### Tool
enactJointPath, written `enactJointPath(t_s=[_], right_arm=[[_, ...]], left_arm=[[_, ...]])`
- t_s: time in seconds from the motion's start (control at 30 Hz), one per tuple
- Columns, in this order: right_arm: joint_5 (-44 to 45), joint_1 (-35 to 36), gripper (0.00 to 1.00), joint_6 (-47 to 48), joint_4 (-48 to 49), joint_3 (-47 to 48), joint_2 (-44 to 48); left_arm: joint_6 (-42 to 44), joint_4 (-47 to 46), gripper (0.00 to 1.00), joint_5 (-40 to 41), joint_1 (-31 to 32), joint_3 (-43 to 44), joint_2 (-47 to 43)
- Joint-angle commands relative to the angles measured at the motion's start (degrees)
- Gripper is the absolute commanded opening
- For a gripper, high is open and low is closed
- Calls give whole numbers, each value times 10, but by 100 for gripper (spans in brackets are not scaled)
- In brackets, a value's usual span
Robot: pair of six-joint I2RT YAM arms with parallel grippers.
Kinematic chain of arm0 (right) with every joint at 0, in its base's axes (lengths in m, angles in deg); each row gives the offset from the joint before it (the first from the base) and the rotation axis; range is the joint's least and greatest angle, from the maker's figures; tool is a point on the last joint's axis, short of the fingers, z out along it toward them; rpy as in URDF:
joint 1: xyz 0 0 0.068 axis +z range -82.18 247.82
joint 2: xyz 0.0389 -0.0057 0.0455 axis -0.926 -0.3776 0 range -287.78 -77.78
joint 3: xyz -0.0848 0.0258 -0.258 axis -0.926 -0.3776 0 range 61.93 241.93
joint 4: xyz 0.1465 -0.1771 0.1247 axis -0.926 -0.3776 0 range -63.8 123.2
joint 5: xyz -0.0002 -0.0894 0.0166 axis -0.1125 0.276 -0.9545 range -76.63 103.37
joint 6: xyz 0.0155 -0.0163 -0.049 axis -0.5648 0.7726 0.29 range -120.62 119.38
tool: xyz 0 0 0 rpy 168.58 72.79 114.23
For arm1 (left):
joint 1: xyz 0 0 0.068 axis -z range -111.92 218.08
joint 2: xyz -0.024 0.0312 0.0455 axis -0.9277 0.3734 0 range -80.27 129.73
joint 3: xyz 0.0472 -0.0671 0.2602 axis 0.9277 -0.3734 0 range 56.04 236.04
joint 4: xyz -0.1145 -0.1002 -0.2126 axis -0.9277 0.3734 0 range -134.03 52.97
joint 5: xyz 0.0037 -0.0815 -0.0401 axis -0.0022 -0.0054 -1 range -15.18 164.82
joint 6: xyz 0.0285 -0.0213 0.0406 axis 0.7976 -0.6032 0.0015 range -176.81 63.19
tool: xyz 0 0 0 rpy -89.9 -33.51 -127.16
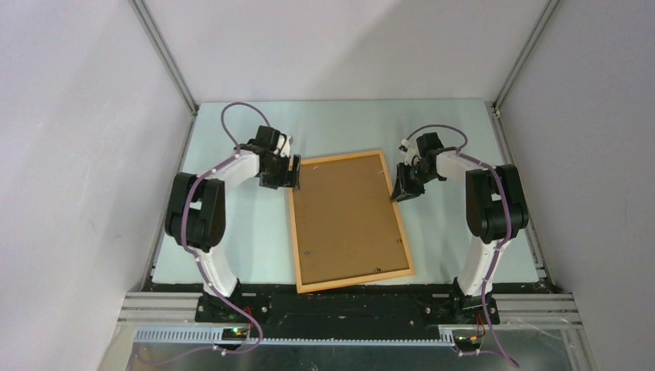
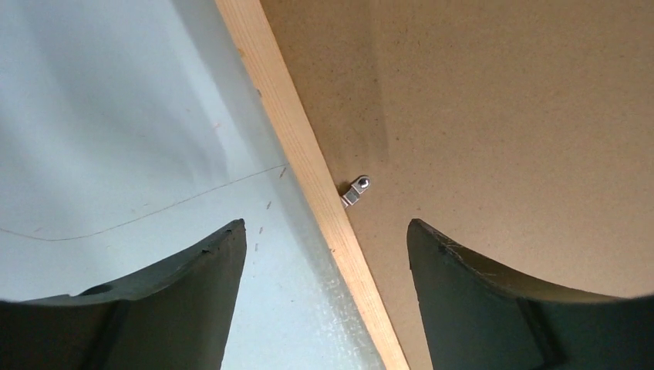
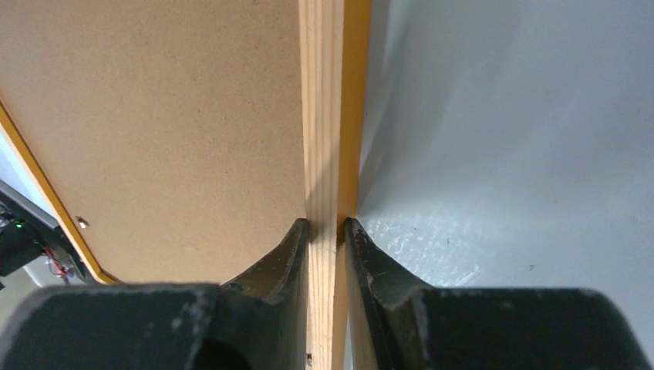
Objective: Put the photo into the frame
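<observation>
The two arm bases are seen bolted just beyond the near rail of the frame (image 1: 355, 283), which is laid back side up on the pale table (image 1: 255, 247) between the two arms, turned slightly askew so that its near end is swung towards the right arm. The opening of the frame is filled by a flat brown backing board (image 1: 347, 220), and whatever lies beneath that board is hidden. Small fasteners are made out on the board close to the frame's near rail, though too small to be described. Further along the frame's left rail, a small metal tab (image 2: 355, 189) is seen at the rail's inner edge, reaching onto the board. At the far part of the frame's right rail, the right claw (image 3: 324, 223) is closed on the wood, with one finger pressed against the inner, board side and the other against the outer face. By the frame's far left corner, the left claw (image 2: 325, 225) is held wide open above the left rail, which is straddled by it: one of its dark fingers (image 2: 193, 293) is placed over the table outside the frame and the other over the backing board, and nothing is gripped between them.
</observation>
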Motion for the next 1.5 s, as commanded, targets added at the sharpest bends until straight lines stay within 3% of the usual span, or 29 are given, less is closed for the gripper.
enactJointPath(t_s=[0.0,0.43,0.77,0.97,1.1,1.47], right_arm=[[-35,-16,0,-48,32,-1,-18],[-55,-66,0,-172,145,-12,-25],[-63,-67,0,-187,172,-13,-17],[-51,-64,34,-143,177,-38,29],[-38,-57,46,-114,167,-41,48],[71,10,49,-55,117,-22,33]], left_arm=[[52,-4,81,-32,-14,-5,-52],[78,-3,84,-92,-9,-57,-66],[76,-2,85,-108,0,-70,-58],[77,-3,86,-106,0,-74,-75],[78,-2,86,-107,0,-78,-79],[76,-3,86,-106,0,-79,-84]])
